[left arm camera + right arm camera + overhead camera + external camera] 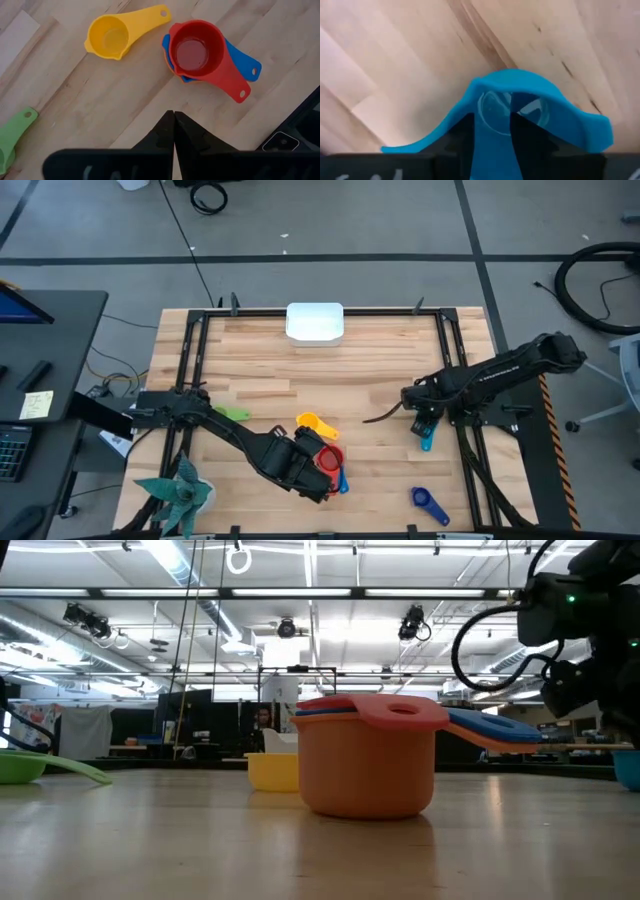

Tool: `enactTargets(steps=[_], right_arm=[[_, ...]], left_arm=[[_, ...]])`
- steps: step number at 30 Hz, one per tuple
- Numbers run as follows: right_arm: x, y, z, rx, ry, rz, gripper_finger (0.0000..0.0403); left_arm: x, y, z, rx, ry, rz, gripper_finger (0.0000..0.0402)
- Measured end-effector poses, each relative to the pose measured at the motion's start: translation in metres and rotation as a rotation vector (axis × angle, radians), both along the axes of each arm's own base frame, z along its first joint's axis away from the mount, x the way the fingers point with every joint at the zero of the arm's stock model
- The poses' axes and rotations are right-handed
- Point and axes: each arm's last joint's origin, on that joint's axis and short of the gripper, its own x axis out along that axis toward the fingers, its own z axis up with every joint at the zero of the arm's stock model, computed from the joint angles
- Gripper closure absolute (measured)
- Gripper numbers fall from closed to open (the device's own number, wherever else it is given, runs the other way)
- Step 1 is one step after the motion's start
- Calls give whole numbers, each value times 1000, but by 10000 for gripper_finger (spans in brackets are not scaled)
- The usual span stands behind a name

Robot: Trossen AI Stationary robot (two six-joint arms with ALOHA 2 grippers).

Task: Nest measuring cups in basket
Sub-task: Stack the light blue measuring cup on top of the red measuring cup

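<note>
The white basket (315, 322) stands at the table's far edge. A red measuring cup (196, 50) sits nested in a blue cup and an orange cup (368, 765) at the near middle. My left gripper (173, 114) hangs shut above the table just beside this stack and touches nothing. A yellow cup (112, 35) and a green cup (235, 413) lie to the stack's left. A dark blue cup (430, 502) lies near the front right. My right gripper (424, 427) is at the right, part open over a light blue cup (520, 95). My right gripper comes at the light blue cup from above, pointing down. Both fingers are over the bowl, with no wall between them. The cup is upright, low at the table top (630, 768); I cannot tell whether it rests there.
Black metal rails (190, 370) frame the table on the left, right and far sides. A teal plant-like thing (180, 492) stands at the near left corner. Bare wood lies between the cups and the basket.
</note>
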Motion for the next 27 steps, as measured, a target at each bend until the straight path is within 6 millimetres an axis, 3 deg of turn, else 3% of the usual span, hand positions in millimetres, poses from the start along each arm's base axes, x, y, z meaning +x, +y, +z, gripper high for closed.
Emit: enactTargets(steps=[9, 18, 27], right_arm=[[16, -14, 33, 2, -51, 15, 273], [19, -14, 33, 60, -15, -146, 273], [25, -8, 33, 67, -71, -163, 273]], left_arm=[[1, 1, 0, -2, -4, 3, 390], [4, -2, 1, -24, -38, 0, 390], [4, -3, 1, -26, -42, 0, 390]])
